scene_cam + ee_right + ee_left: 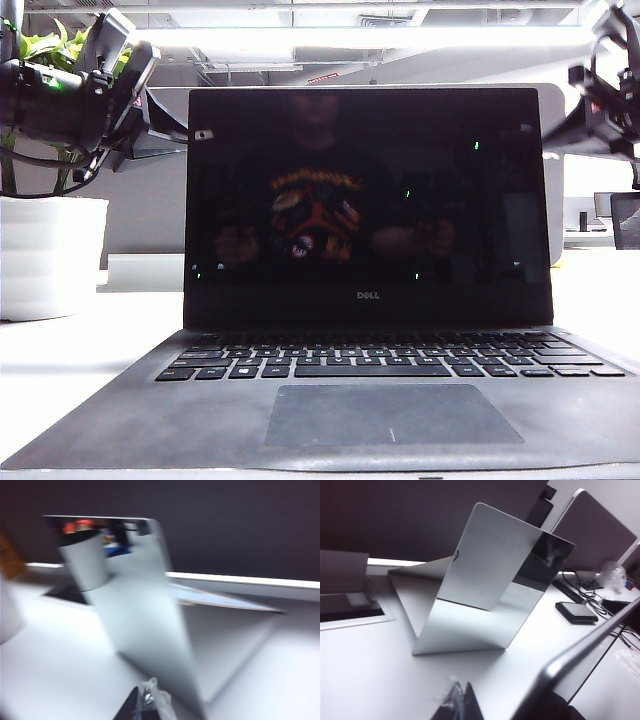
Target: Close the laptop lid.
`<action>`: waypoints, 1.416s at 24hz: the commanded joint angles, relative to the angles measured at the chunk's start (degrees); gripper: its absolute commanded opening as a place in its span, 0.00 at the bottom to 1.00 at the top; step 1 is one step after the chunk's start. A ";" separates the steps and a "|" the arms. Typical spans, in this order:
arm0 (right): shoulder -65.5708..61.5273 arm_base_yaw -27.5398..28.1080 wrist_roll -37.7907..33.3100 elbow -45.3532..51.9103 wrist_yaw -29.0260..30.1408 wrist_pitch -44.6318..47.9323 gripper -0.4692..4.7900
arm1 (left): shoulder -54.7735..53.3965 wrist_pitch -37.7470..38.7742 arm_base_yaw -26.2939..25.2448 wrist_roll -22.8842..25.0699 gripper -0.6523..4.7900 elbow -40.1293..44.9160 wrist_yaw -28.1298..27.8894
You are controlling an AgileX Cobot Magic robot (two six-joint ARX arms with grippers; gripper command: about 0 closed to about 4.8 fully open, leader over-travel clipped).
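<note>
- The laptop lid (368,205), a large thin panel with a glossy black screen inside and smooth silver metal outside, stands upright and fully open over the dark grey matte keyboard deck (390,375), at the near edge of the white tabletop (90,345).
- The left gripper (461,700) hangs behind the lid near its upper corner on that side; its dark body shows, fingertips close together, gripping nothing.
- The right gripper (145,702) hangs behind the opposite upper corner; its jaws are shut, gripping nothing.
- Both appear placed behind the top edge so they can push the lid forward and down.
- A white cylindrical plant pot (50,255) stands toward the left edge of the tabletop.
- The task looks not yet begun.
</note>
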State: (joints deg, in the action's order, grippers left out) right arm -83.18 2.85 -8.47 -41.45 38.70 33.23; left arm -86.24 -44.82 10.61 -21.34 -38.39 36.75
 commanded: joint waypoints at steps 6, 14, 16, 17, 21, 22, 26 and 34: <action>0.20 0.48 0.13 -0.17 11.56 0.90 0.08 | 0.15 0.20 0.02 -0.13 0.11 -0.22 4.15; 0.28 1.20 -0.55 -0.17 18.38 0.87 0.08 | 0.15 0.66 -0.57 -3.93 0.11 -0.22 10.56; 0.31 1.36 -0.98 -0.17 21.09 0.85 0.08 | 0.15 0.66 -0.57 -6.01 0.11 -0.22 13.68; 0.31 1.79 -2.60 -0.17 22.12 0.83 0.08 | 0.15 0.68 -0.57 -7.30 0.11 -0.22 15.87; 0.31 2.01 -6.75 -0.17 23.21 -0.37 0.08 | 0.15 1.92 -0.55 -10.86 0.11 -0.15 22.69; 0.31 1.99 -7.08 -0.17 23.58 -0.92 0.08 | 0.15 2.51 -0.55 -10.84 0.11 -0.15 23.28; 0.31 1.99 -8.46 -0.17 29.48 -4.33 0.08 | 0.15 7.91 -0.35 -10.45 0.11 -0.13 26.34; 0.33 1.99 -9.84 -0.15 32.44 -16.74 0.08 | 0.15 16.13 -0.33 -10.40 0.11 -0.13 34.53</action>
State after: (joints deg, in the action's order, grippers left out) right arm -83.15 4.97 -18.31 -41.54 70.32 19.05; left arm -86.24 -30.48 9.78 -31.99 -38.54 68.10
